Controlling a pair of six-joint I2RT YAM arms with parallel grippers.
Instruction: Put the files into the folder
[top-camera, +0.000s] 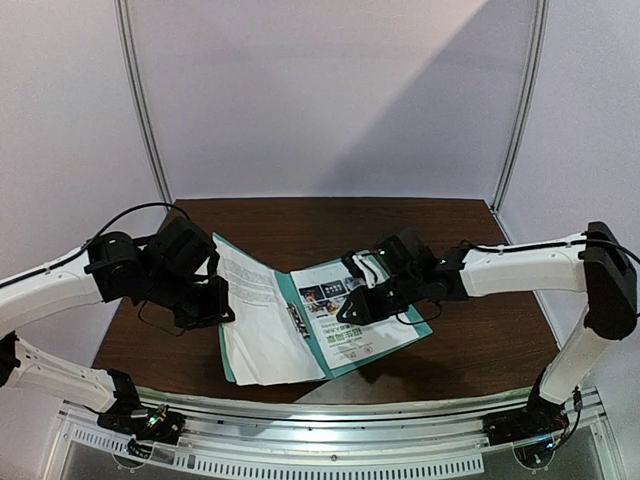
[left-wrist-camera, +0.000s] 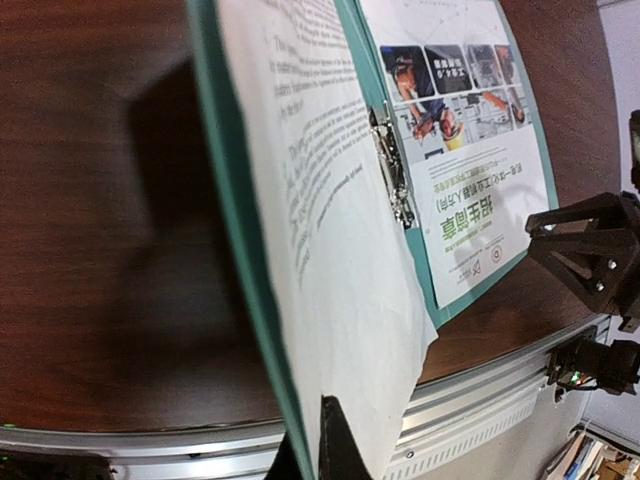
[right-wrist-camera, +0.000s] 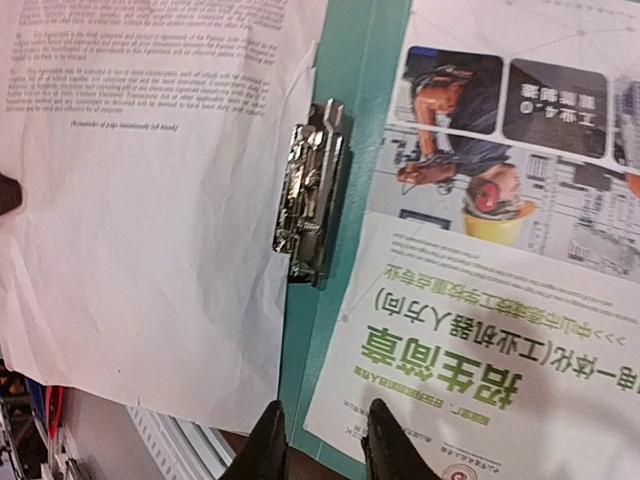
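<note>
Folder (top-camera: 288, 290), teal, open on table (top-camera: 480, 300); left cover raised, clamped together with plain sheet (top-camera: 262, 320) in left gripper (top-camera: 214, 310). Colour sheet (top-camera: 345, 340) on right half beside metal clip (right-wrist-camera: 308, 200); right gripper (right-wrist-camera: 325, 445) narrowly apart at its near edge. Advice: square both sheets within the covers, clear of the clip, before folding shut

Plain sheet (right-wrist-camera: 150, 250) text too small to read

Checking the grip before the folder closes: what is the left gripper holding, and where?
Left gripper pinches folder's left cover and plain sheet at their outer edge.
</note>
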